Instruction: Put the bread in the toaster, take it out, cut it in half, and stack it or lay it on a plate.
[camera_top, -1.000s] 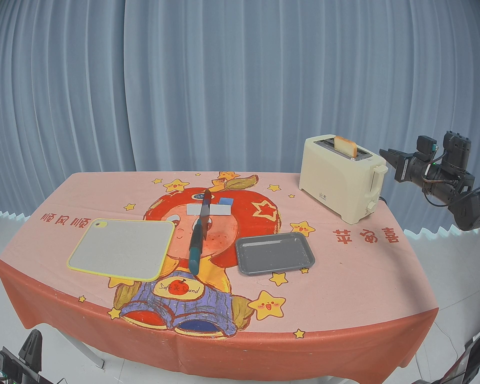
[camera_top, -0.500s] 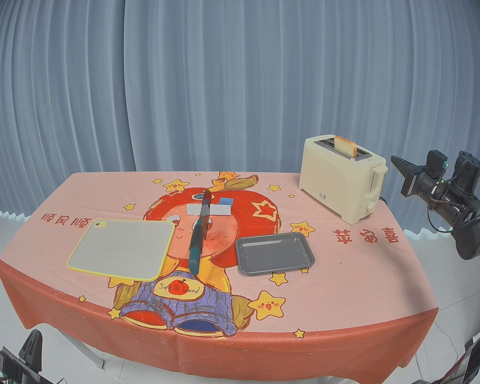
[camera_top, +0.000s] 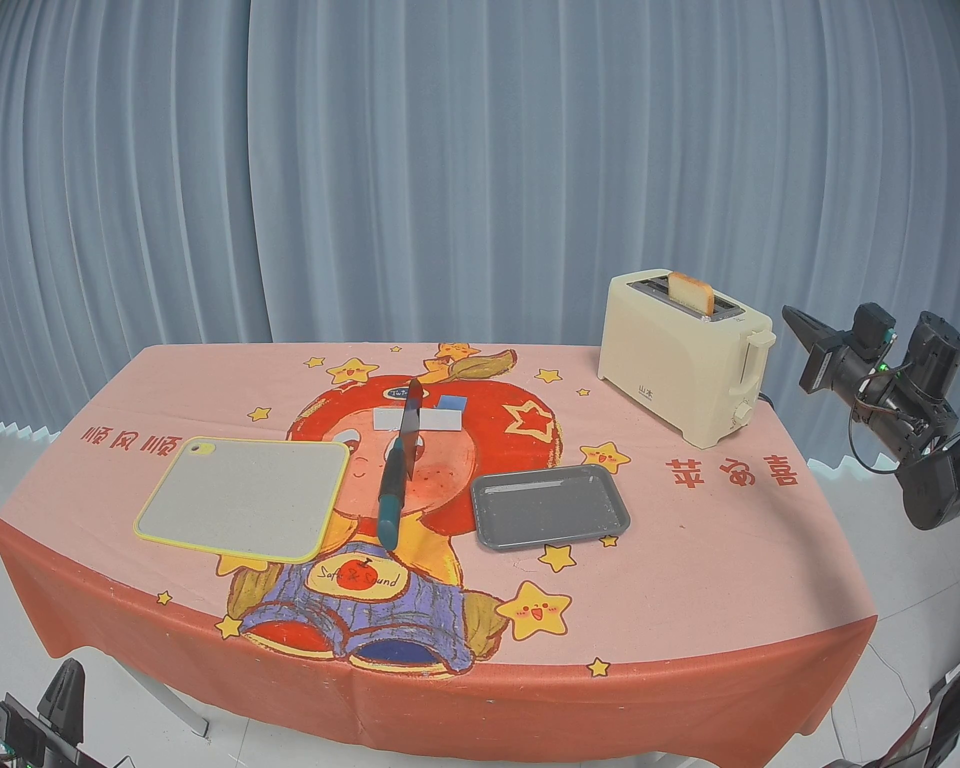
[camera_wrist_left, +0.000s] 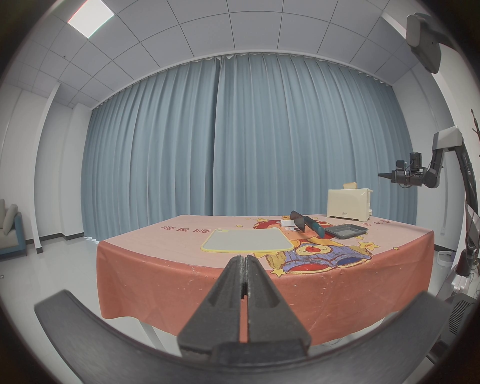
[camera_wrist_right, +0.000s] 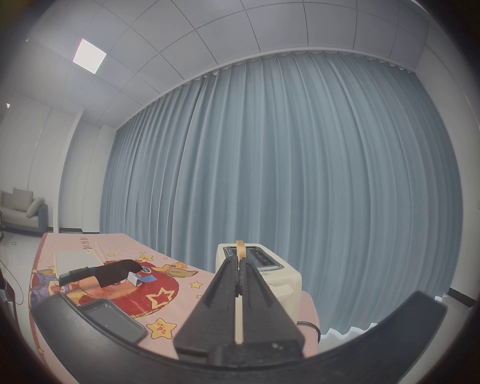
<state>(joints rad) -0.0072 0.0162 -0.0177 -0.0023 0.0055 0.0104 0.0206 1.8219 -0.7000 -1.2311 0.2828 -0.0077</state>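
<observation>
Bread (camera_top: 691, 292) half-sunk in toaster (camera_top: 680, 365); right gripper (camera_top: 792, 318) and left gripper (camera_wrist_left: 245, 261) both pressed together, empty

**A:** L wrist cam, what's up front?

**B:** Own left gripper (camera_wrist_left: 245, 261), fingers pressed together, nothing btwn. Clock from its nose: table (camera_wrist_left: 165, 280) w/ orange cloth at 12, well apart.

**A:** On it?

**B:** Pale cutting board (camera_wrist_left: 247, 240) at 12, near edge. Then knife (camera_wrist_left: 307, 224) at 1, just behind board, tilted, dark end raised. Grey tray (camera_wrist_left: 346, 230) at 1, beside knife. Cream toaster (camera_wrist_left: 349, 204) at 1–2, far side, bread (camera_wrist_left: 350, 185) poking out top.

**A:** Other arm?

**B:** The right gripper (camera_wrist_left: 387, 175) at 2, in the air, higher than toaster, apart from it. Blue curtain (camera_wrist_left: 250, 140) behind all, 10 thru 2.
</observation>
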